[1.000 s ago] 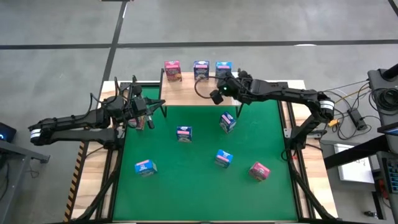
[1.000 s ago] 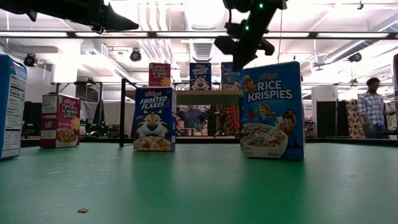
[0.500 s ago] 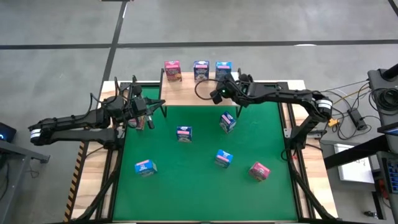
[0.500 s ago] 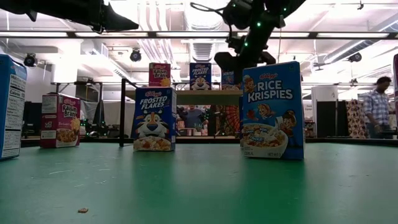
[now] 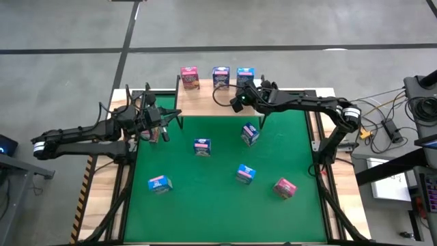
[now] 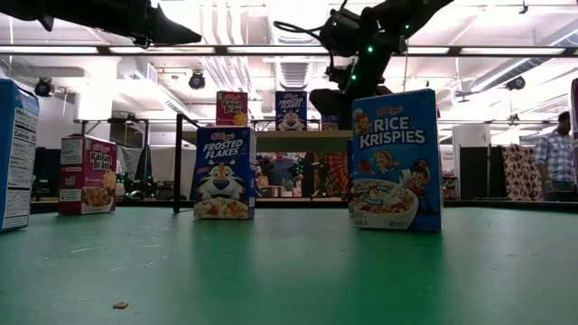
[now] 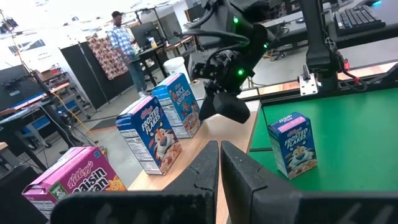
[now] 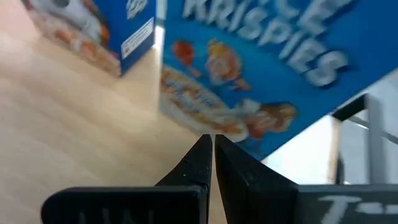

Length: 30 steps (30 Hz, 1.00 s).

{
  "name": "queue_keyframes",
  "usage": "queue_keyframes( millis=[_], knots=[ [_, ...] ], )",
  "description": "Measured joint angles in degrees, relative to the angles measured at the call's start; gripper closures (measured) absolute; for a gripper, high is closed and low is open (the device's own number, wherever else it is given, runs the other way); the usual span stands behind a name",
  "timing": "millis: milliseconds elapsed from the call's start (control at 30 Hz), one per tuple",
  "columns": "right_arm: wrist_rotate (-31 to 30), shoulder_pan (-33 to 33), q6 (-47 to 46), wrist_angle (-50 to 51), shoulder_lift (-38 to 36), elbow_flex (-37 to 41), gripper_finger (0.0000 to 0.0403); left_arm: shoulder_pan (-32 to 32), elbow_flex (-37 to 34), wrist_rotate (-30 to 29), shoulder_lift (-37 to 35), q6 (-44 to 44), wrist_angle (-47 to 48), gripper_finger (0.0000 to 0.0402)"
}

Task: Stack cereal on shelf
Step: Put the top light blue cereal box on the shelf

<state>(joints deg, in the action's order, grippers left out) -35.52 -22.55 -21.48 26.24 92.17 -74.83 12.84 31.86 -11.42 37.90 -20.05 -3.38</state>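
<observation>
Three cereal boxes stand upright on the shelf (image 5: 205, 99): a pink Raisin Bran (image 5: 190, 77), a Frosted Flakes (image 5: 220, 76) and a blue Rice Krispies box (image 5: 246, 75). My right gripper (image 5: 242, 91) is shut and points at the lower front of that Rice Krispies box (image 8: 261, 68), just above the plank (image 8: 74, 112). My left gripper (image 7: 219, 149) is shut, holds nothing and hovers by the mat's left edge above a pink box (image 5: 151, 134). Several more boxes lie scattered on the green mat (image 5: 205, 205). My right gripper's shut fingertips (image 8: 204, 144) stand at the lower front edge of the Rice Krispies box (image 8: 211, 127), coming slanted downward from the table's right side. I cannot tell whether they touch it. The box stands upright on the shelf.
On the mat are a Frosted Flakes box (image 5: 201, 145), a tilted blue box (image 5: 249, 133), another blue one (image 5: 244, 173), a pink one (image 5: 285, 187) and one near the left corner (image 5: 159, 183). People stand in the room beyond the table.
My right gripper has moved toward the far edge and a little left, sinking toward the Rice Krispies box on the shelf. Its fingers have stayed shut. The boxes and my left arm have kept still.
</observation>
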Motion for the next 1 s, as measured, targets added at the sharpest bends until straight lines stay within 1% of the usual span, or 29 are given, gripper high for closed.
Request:
queue_keyframes(
  millis=[100, 367, 667, 1000],
  knots=[
    [1.04, -0.09, 0.28, -1.32, 1.09, 0.0, 0.0391, 0.0, 0.0, 0.0, 0.02, -0.01, -0.01, 0.0401],
    [0.97, -0.76, 1.94, -4.65, 1.82, 0.0, 0.0391, 0.0, 0.0, 0.0, 0.06, -0.02, -0.02, 0.0401],
    [0.93, -2.16, 2.76, -4.7, 1.8, 0.0, 0.0391, 0.02, 0.0, 0.0, 0.06, -0.03, -0.02, 0.0401],
    [1.04, -2.25, 3.07, -4.77, 1.71, 0.0, 0.0391, 0.0, 0.0, 0.0, 0.06, -0.04, -0.02, 0.0401]
  ],
)
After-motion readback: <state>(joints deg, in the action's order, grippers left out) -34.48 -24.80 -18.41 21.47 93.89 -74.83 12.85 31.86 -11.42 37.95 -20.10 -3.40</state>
